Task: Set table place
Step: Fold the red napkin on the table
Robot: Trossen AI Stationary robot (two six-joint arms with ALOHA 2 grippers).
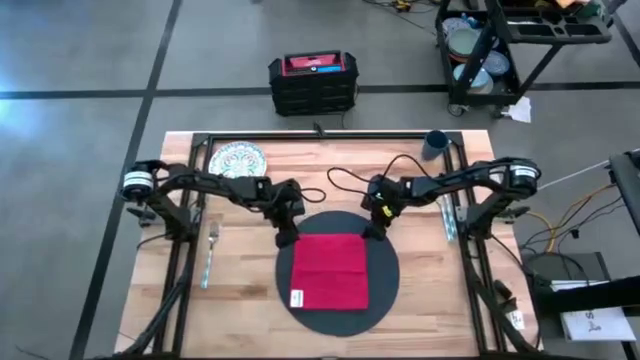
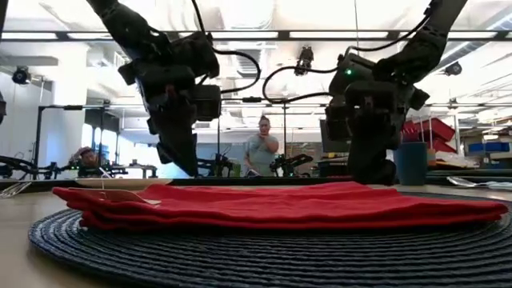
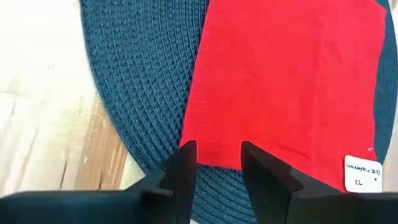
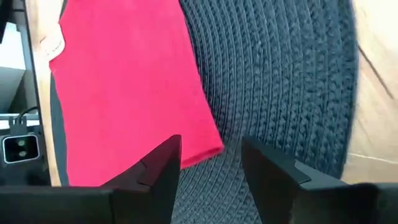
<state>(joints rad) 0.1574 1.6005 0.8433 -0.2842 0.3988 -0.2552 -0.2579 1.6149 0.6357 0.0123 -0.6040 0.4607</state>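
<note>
high view: the table, light wooden planks inside a black rail frame; a round dark grey mat lies near the front middle, and a red napkin, folded to a rectangle, lies flat on the mat with a small white tag at its front left corner; the left gripper stands over the napkin's rear left corner, the right gripper over its rear right corner; the patterned plate sits at the table's rear left, apart from the mat; the fork lies on the planks to the mat's left; silver cutlery lies by the right rail, too small to tell apart; the dark blue cup stands at the rear right corner.

low view: both grippers hang just above the napkin's far edge; a person stands in the room behind.

left wrist view: the left fingers are parted by a narrow gap and hold nothing, their tips above the napkin's edge where it meets the mat.

right wrist view: the right fingers are likewise parted and empty, with the napkin's corner lying between them over the mat.
</note>
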